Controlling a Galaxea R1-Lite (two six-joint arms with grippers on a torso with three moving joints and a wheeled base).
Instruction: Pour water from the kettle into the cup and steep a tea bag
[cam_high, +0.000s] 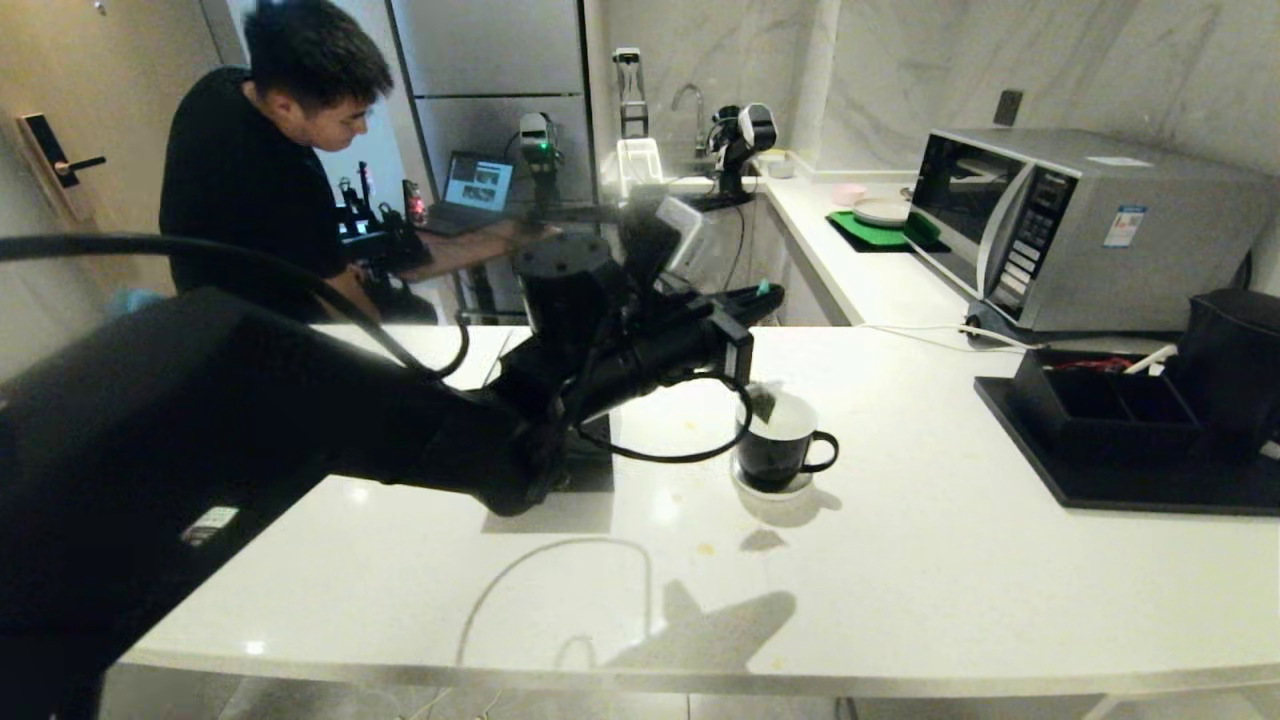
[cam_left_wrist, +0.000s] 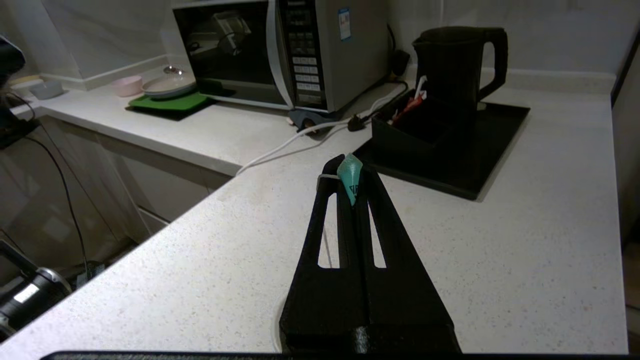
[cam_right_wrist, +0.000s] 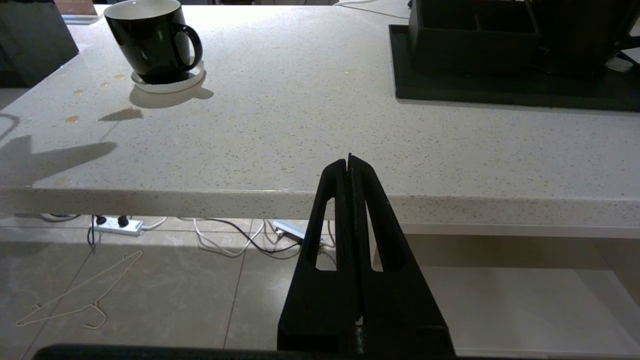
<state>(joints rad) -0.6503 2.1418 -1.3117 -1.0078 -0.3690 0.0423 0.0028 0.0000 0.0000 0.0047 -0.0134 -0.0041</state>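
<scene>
Tea bag (cam_high: 763, 401), a small half-translucent pouch, hangs at the cup's (cam_high: 780, 447) rim, its lower part hard to make out. Its teal tag (cam_left_wrist: 351, 176) is pinched in the clenched fingers of the left gripper (cam_left_wrist: 350, 172) above the cup. The glossy black cup with white inside stands mid-worktop (cam_high: 900, 580) on a white coaster (cam_right_wrist: 167, 82). The kettle (cam_high: 1235, 370), cut off, stands at the right edge. The right gripper (cam_right_wrist: 349, 165) hangs off the near edge, fingers clenched empty.

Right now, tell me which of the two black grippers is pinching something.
The left gripper, above the white counter: its jaws clamp a small teal paper tag. The right gripper is shut on nothing, before the counter's edge.
</scene>
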